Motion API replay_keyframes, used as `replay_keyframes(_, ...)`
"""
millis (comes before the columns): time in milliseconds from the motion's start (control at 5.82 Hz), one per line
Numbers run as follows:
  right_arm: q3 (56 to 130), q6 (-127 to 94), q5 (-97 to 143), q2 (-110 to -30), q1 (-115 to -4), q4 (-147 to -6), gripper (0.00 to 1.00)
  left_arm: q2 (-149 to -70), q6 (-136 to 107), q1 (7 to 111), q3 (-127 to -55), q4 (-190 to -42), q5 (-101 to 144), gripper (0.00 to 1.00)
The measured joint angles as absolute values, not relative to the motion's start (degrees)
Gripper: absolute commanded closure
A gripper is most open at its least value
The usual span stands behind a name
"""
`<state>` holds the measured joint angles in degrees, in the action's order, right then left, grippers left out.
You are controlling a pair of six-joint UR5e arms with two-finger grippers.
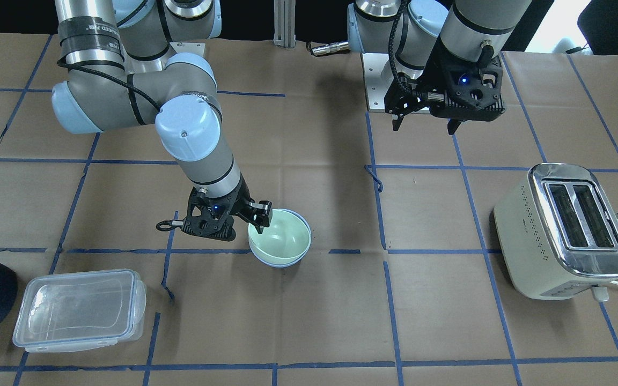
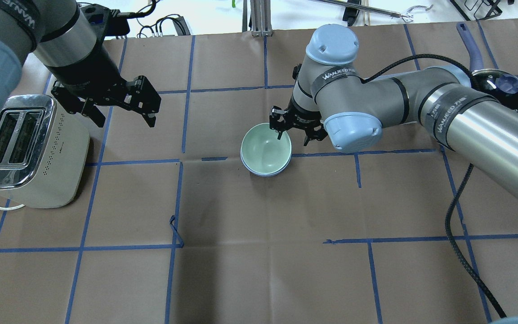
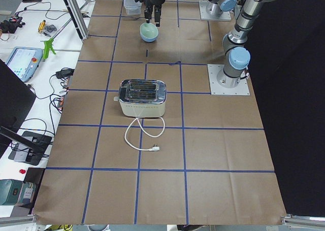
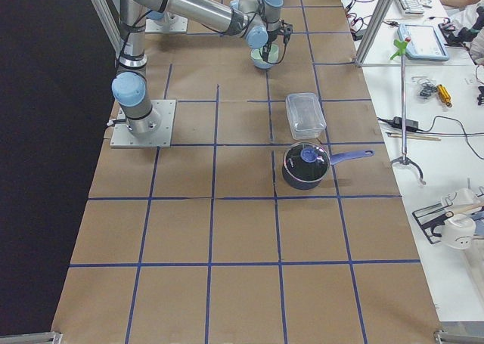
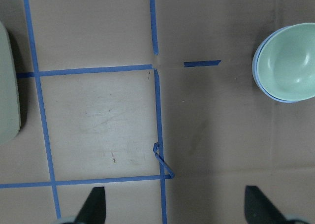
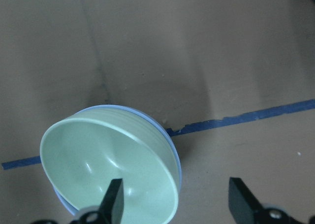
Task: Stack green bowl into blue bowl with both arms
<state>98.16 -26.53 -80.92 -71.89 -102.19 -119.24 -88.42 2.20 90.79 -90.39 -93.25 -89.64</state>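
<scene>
The green bowl (image 1: 282, 236) sits nested inside the blue bowl (image 1: 279, 264) on the table, near the middle; only the blue rim and lower edge show around it. Both show in the overhead view, the green bowl (image 2: 265, 146) in the blue bowl (image 2: 263, 173). My right gripper (image 1: 244, 220) is open at the bowls' rim. In the right wrist view one finger (image 6: 114, 197) is over the green bowl's inside (image 6: 108, 165) and the other is outside. My left gripper (image 2: 124, 120) is open and empty, raised above the table beside the toaster.
A cream and chrome toaster (image 2: 25, 148) with a loose cord stands on my left side. A clear lidded container (image 1: 78, 308) and a dark pot (image 4: 305, 166) with a lid stand on my right side.
</scene>
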Motion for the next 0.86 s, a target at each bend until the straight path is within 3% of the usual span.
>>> replay_keyframes(344,92.8,-21.4,-81.3,-77.5,-98.9,-105.3,0.00,-88.4,2.2,90.8,-90.4,-93.2,-89.6,0.02)
replay_keyframes(859,90.6,-11.8,-85.8,-86.8,-92.7,-90.5,0.00,-88.4,2.2,90.8,-90.4,-93.3,-89.6,0.02)
